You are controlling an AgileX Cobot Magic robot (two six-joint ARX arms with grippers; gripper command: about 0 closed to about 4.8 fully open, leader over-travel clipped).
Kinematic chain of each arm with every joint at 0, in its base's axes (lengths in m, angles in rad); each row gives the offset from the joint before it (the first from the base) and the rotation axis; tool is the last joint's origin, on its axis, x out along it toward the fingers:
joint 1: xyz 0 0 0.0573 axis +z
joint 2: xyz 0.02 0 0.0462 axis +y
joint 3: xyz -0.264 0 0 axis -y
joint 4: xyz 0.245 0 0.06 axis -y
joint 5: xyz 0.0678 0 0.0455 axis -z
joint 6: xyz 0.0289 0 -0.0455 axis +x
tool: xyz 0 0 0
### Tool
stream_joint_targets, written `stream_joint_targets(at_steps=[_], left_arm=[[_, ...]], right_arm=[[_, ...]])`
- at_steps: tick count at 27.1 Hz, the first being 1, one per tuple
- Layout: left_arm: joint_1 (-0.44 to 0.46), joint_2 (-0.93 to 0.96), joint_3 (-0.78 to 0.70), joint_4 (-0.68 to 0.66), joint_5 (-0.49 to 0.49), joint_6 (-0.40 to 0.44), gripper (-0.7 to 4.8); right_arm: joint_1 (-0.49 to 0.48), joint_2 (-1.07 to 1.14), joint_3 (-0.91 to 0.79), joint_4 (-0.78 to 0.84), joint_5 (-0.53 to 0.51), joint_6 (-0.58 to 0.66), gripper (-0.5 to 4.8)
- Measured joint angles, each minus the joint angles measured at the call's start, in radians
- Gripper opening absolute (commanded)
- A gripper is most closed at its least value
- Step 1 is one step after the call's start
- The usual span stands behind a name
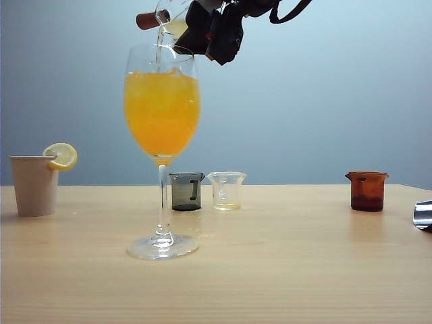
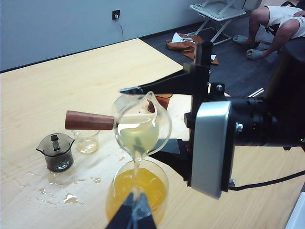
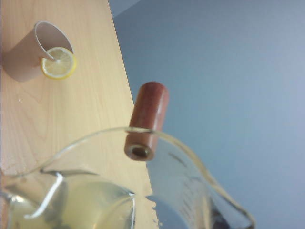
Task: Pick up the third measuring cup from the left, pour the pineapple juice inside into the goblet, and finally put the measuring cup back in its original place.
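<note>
The third measuring cup [image 1: 172, 17], clear with a reddish-brown wooden handle [image 2: 89, 120], hangs tilted over the goblet [image 1: 162, 202]. My right gripper [image 2: 143, 119] is shut on it, one finger on each side of its body. Pale pineapple juice [image 2: 138, 136] runs from the spout in a thin stream [image 1: 160, 54] into the goblet's bowl, which holds an orange icy drink. In the right wrist view the cup [image 3: 190, 162] and its juice fill the near field. My left gripper [image 2: 136, 202] hovers near the goblet rim [image 2: 162, 174], fingers together, holding nothing; the exterior view does not show it.
On the table stand a paper cup with a lemon slice [image 1: 34, 185], a grey cup [image 1: 185, 191], a plain clear cup [image 1: 227, 190] and an amber cup [image 1: 367, 191]. Bare wood [image 1: 297, 199] lies between the last two. Spilled drops [image 2: 71, 196] lie by the goblet. A silver object [image 1: 423, 214] sits at the right edge.
</note>
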Motion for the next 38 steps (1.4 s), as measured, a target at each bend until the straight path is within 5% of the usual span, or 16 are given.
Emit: stream_joint_targets(at_steps=[38], left_arm=[[0.000,0.000,0.000,0.000,0.000,0.000,-0.05]], right_arm=[[0.000,0.000,0.000,0.000,0.000,-0.301,1.12]])
